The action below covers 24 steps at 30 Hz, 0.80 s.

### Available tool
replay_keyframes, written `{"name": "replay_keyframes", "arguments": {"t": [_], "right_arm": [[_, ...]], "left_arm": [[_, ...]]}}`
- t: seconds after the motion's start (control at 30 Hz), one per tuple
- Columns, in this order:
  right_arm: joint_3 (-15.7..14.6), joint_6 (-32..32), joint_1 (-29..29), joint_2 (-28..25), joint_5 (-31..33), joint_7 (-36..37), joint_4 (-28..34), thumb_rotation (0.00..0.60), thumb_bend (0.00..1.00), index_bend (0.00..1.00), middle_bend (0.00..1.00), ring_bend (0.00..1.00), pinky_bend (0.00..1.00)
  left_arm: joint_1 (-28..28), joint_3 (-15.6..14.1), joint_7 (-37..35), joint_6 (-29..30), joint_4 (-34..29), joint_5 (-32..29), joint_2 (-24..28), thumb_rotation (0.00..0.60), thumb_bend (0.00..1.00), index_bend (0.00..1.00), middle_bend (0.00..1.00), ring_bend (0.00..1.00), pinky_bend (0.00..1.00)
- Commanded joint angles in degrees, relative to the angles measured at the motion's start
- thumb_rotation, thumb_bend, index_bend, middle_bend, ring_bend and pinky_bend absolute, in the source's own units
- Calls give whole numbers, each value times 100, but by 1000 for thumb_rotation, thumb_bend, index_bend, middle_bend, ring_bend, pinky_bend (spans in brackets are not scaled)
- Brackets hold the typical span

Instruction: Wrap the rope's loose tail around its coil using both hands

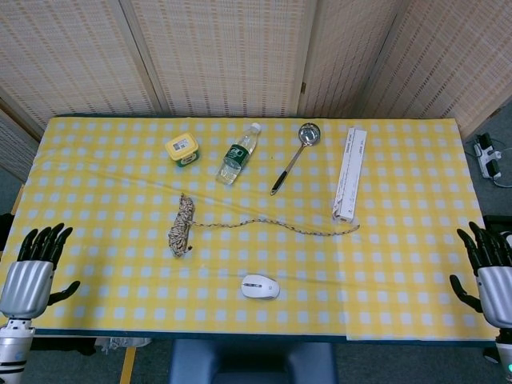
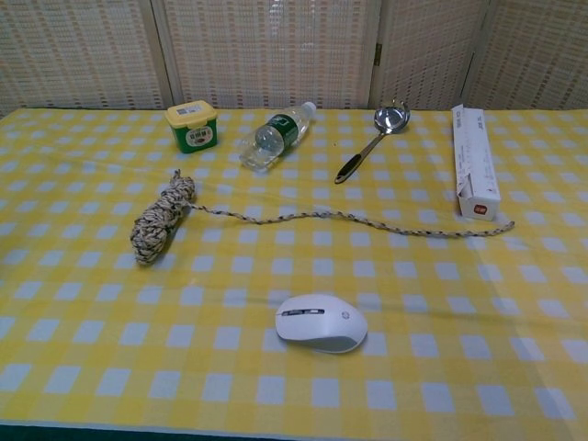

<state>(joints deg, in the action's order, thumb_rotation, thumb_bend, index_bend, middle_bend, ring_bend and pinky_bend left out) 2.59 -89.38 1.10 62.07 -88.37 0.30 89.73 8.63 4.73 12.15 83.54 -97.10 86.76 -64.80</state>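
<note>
A speckled rope coil (image 1: 181, 226) (image 2: 161, 219) lies left of the table's middle on the yellow checked cloth. Its loose tail (image 1: 280, 226) (image 2: 358, 219) trails right across the cloth and ends near a white box. My left hand (image 1: 32, 272) hovers at the table's front left corner, fingers spread and empty. Beyond the front right corner, my right hand (image 1: 491, 268) is also spread and empty. Both hands are far from the rope and show only in the head view.
A white mouse (image 1: 260, 286) (image 2: 321, 322) sits in front of the tail. Along the back stand a yellow-lidded tub (image 1: 182, 149), a lying water bottle (image 1: 238, 154), a ladle (image 1: 294, 155) and a long white box (image 1: 350, 173).
</note>
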Motion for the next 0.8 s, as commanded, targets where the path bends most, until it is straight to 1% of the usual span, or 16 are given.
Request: {"name": "replay_keyframes", "arguments": {"t": [0.03,0.2,0.33,0.43,0.57,0.8], "right_arm": [[-13,-29,-20,-18,-33,18,-13,600,389,0,0,35,0],[-17,-66,-52,-39,-38,36,-5,600,388,0,0,35,0],[-12,-68,-47,-41,-60,21,15,600,389,0,0,36,0],[-5,-80,-46,-48,-76,1,37,600,388,0,0,36,0],[-10,-72,-51,-65,-78,-43,71,600,389,0,0,35,0],[-4,-33,-49,-63,-45,-88,101,600,388,0,0,34,0]], "left_arm": [[229,109,-146,-233,-61,54,64,600,194,120,113,104,14],[738,312,-37,-752,-182,58,38,600,195,125,125,128,54],[1202,507,-43,-1269,-255,-102,-105,600,194,131,130,134,74],[1609,691,-58,-1760,-218,-429,-336,600,196,137,134,137,89],[2060,866,282,-2222,-100,-852,-674,600,196,138,136,138,92],[2702,1079,729,-2677,323,-1579,-1424,600,196,147,150,151,95]]}}
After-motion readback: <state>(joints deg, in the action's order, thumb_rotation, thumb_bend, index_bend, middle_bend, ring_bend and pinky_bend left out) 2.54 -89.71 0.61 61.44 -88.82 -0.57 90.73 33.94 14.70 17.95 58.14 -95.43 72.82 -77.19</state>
